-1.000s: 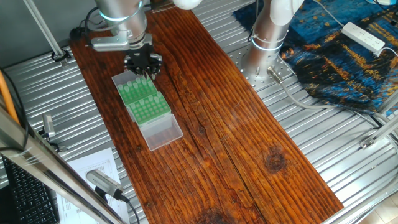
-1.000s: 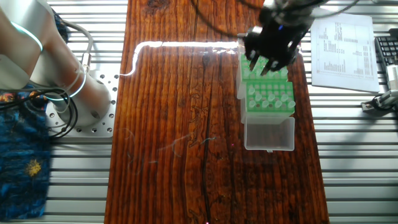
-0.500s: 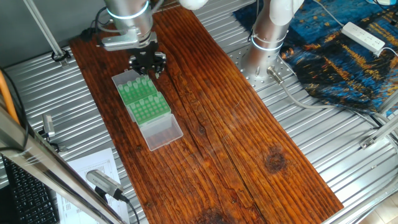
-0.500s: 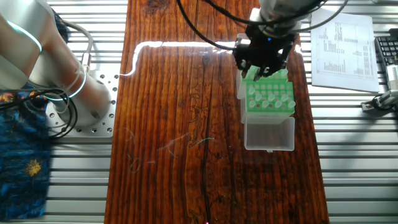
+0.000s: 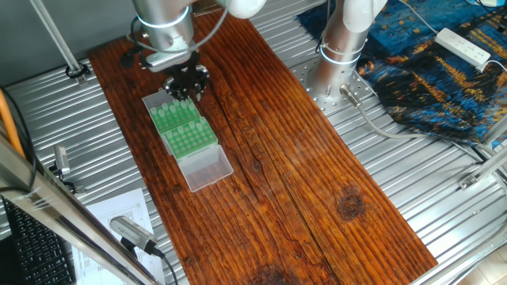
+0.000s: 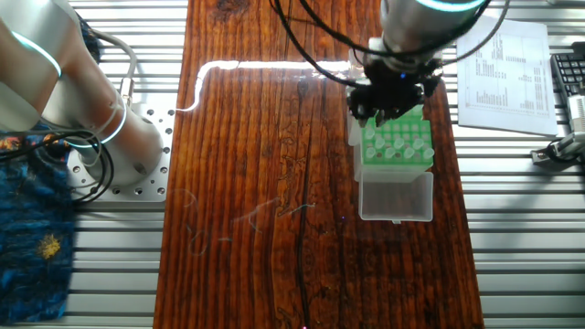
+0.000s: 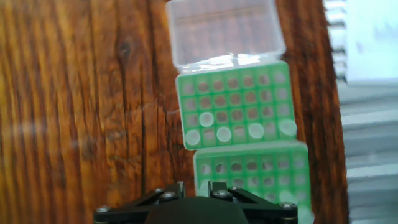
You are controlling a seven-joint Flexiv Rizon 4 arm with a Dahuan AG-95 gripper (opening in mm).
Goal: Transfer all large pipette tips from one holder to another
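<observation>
Hand: the hand (image 7: 193, 200) sits at the bottom edge of the hand view, seen as a dark housing with screws. Its fingers are small in both fixed views, but the hand is slightly open, and no tip can be seen in it.

Nearer green rack: the nearer green rack (image 7: 252, 177) lies directly under and just ahead of the hand, offset to the right. Most of its holes look empty; several pale caps show in it.

Farther green rack: the farther green rack (image 7: 233, 106) touches the nearer one end to end and lies straight ahead along the hand's line of sight.

Large pipette tips: the large pipette tips (image 7: 224, 133) stand upright in the farther rack, four round whitish tops along its near row and one more a row beyond, on the left. Their long axis runs vertically, toward the camera.

Clear lid: the clear lid (image 7: 224, 31) lies open beyond the farther rack on the wooden tabletop (image 7: 81, 93).

Key relation: the tips sit ahead of the hand and slightly right, so it would likely need to travel forward along the racks before descending.
</observation>
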